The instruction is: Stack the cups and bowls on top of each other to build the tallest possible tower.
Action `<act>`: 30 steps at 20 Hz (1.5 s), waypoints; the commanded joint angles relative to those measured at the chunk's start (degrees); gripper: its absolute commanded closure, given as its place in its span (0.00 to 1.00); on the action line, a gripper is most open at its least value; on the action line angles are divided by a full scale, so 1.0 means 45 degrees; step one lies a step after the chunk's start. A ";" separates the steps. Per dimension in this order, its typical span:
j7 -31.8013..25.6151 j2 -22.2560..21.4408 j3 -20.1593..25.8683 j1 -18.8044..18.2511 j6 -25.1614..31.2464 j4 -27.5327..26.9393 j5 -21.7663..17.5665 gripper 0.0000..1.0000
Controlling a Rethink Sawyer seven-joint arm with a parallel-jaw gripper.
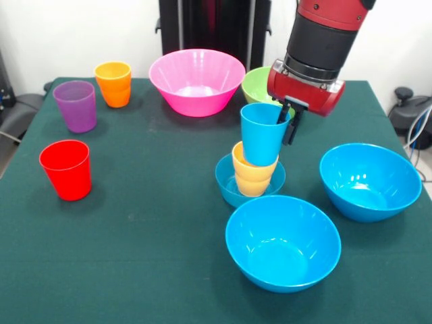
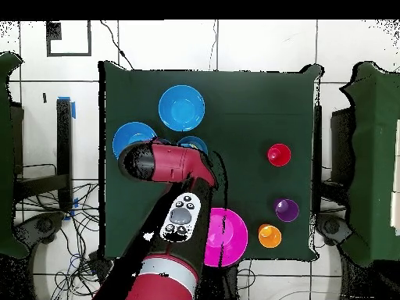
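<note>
Nearest the camera, a large blue bowl (image 1: 283, 241) sits on the green counter (image 1: 148, 229), with a second large blue bowl (image 1: 370, 181) to its right. Just behind the first one stands the tower (image 1: 253, 165): a small blue bowl (image 1: 229, 183) at the base and a yellow-orange cup (image 1: 252, 177) standing in it.

The gripper (image 1: 291, 123) comes down from above and holds the light blue cup (image 1: 262, 133) by its rim on the side toward the second large blue bowl. One dark finger lies inside the cup and one outside, so the fingers (image 1: 293, 128) are clamped on its wall. The cup's long axis is tilted slightly off vertical, mouth up, and its base sits in or just at the mouth of the yellow-orange cup; contact cannot be confirmed.

In my judgement the coming move depends on bringing that axis in line with the cup below.

The red cup (image 1: 66, 169), purple cup (image 1: 75, 105), orange cup (image 1: 113, 84), pink bowl (image 1: 196, 81) and green bowl (image 1: 256, 84) stand well apart from the tower.

In the overhead view the arm (image 2: 168, 162) covers most of the tower.
</note>
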 commanded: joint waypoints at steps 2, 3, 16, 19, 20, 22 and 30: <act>0.1659 0.0778 0.1280 0.0075 -0.0419 0.0540 0.0021 1.00; 0.1668 0.0783 0.1263 0.0078 -0.0417 0.0537 0.0019 1.00; 0.1859 0.0865 0.0745 0.0378 -0.0123 0.0427 -0.0093 1.00; 0.1902 0.0884 0.0624 0.0437 -0.0075 0.0408 -0.0097 1.00; 0.1922 0.0893 0.0559 0.0471 -0.0055 0.0402 -0.0106 1.00; 0.2041 0.0943 0.0382 0.0594 -0.0049 0.0396 -0.0104 1.00; 0.2141 0.1119 -0.0027 0.0833 -0.0041 0.0334 -0.0071 1.00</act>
